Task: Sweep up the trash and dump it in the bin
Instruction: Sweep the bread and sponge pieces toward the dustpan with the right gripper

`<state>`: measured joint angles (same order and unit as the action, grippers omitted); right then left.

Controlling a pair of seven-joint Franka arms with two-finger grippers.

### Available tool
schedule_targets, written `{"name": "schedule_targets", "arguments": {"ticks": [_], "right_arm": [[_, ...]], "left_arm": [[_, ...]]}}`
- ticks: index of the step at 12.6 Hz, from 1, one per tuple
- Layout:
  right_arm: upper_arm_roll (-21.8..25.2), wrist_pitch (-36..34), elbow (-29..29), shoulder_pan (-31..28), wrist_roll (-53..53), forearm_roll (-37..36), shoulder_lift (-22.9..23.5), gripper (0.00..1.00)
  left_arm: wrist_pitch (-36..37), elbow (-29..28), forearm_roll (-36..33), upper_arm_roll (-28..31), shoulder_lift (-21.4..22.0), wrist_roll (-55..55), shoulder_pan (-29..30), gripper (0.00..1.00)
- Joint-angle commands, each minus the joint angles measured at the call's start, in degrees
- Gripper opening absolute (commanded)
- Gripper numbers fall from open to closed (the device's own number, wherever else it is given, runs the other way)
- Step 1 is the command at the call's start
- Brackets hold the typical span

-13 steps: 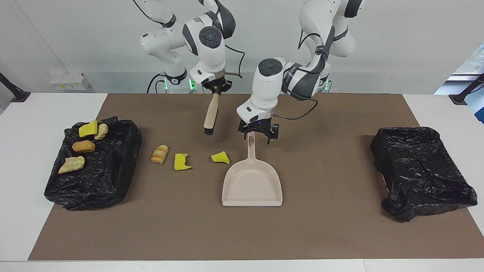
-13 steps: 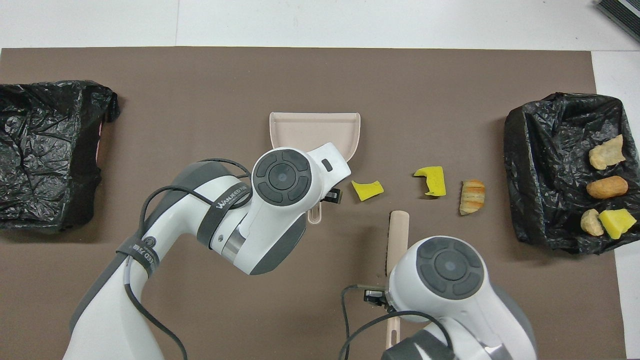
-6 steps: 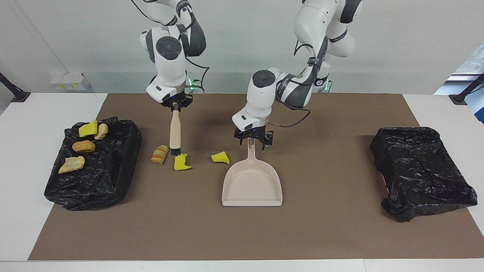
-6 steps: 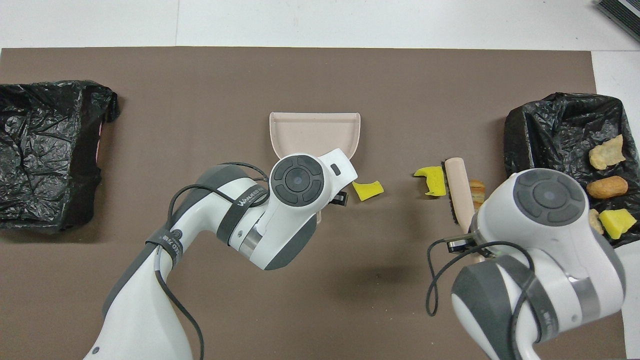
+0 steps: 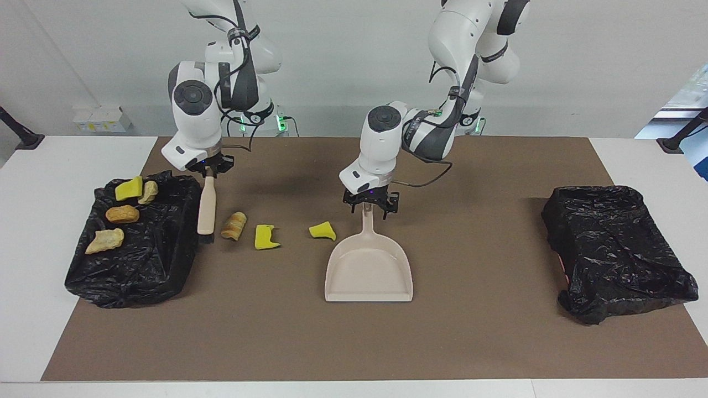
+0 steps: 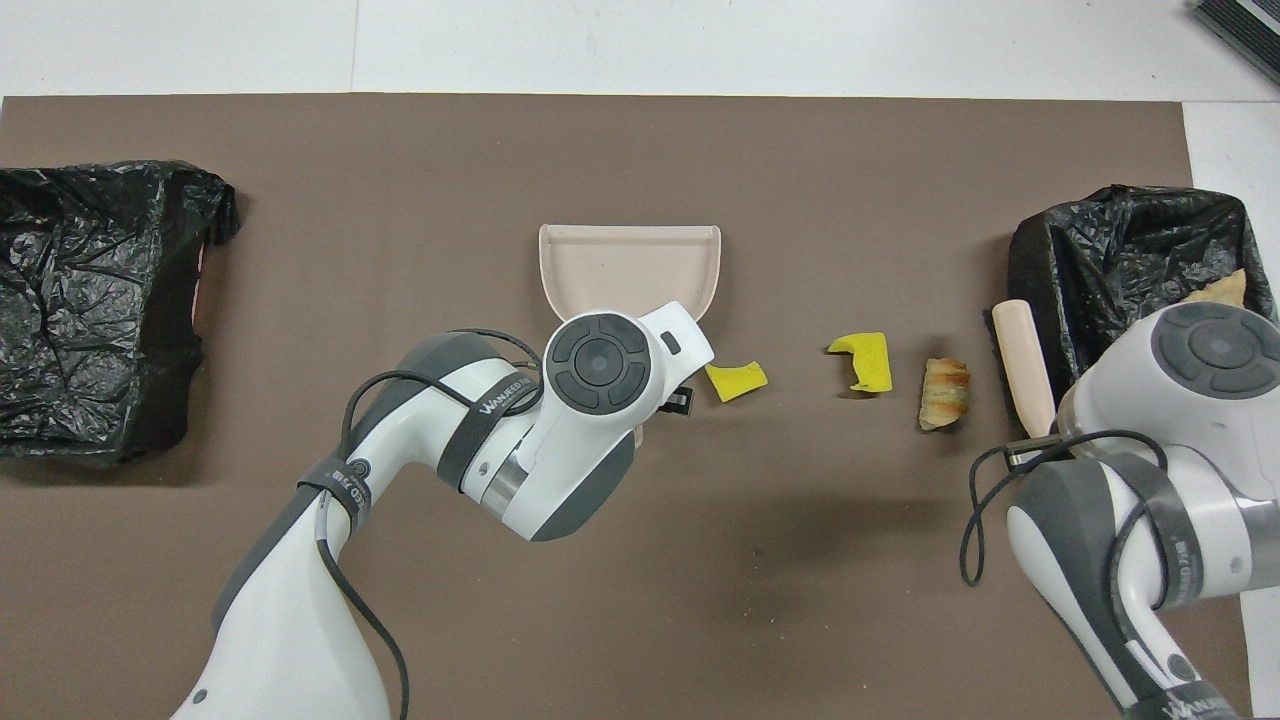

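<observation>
Three bits of trash lie in a row on the brown mat: a tan bread lump (image 5: pixel 234 225) (image 6: pixel 945 393), a yellow scrap (image 5: pixel 266 237) (image 6: pixel 865 360) and a second yellow scrap (image 5: pixel 322 230) (image 6: pixel 735 378) beside the dustpan. Several more bits, such as a yellow scrap (image 5: pixel 128 188) and a bread lump (image 5: pixel 122 214), lie on the black-lined bin (image 5: pixel 160 260) (image 6: pixel 1110 260) at the right arm's end. My right gripper (image 5: pixel 207 170) is shut on the beige brush (image 5: pixel 206 210) (image 6: pixel 1022 365), bristles down between that bin and the bread lump. My left gripper (image 5: pixel 368 207) is at the handle end of the beige dustpan (image 5: pixel 369 271) (image 6: pixel 630 262).
A second black-lined bin (image 5: pixel 617 249) (image 6: pixel 90 300) stands at the left arm's end of the table. The brown mat (image 5: pixel 475 331) covers most of the white table.
My right gripper carried the brush from near the dustpan, over the trash row, toward the right arm's end, down beside the bin. My left gripper lowered slightly onto the dustpan handle. The trash stayed put.
</observation>
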<state>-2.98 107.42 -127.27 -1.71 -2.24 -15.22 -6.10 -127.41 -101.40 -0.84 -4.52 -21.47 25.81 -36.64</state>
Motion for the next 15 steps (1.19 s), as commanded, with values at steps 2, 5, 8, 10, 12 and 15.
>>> {"name": "schedule_targets", "arguments": {"ticks": [2,5,8,10,12,15], "right_arm": [[-0.8,5.8,-4.2,-1.4,0.7,-1.2,1.3,0.00],[-0.9,8.9,-5.2,-1.0,0.5,-1.3,3.5,0.00],[-1.1,12.7,-4.8,2.3,-0.4,-1.2,6.5,0.00],[-1.1,13.2,-4.4,6.5,-1.7,-1.1,8.0,0.00],[-1.2,14.0,-4.0,9.0,-2.8,-0.1,9.4,0.00],[-1.3,13.9,-3.9,12.4,-5.1,2.3,9.5,0.00]], "left_arm": [[-0.2,-1.2,-0.2,0.7,0.6,2.1,-1.0,0.77],[-0.5,-0.8,-0.2,0.7,0.5,2.0,-0.5,0.31],[-0.1,-0.6,-0.4,0.8,0.5,1.0,-0.2,0.07],[0.3,-0.5,-1.1,1.1,1.2,-1.7,0.2,0.00],[3.5,-0.5,-1.1,1.6,3.5,-7.0,0.9,0.00],[11.0,-0.5,-2.1,1.8,6.6,-19.0,3.7,0.00]]}}
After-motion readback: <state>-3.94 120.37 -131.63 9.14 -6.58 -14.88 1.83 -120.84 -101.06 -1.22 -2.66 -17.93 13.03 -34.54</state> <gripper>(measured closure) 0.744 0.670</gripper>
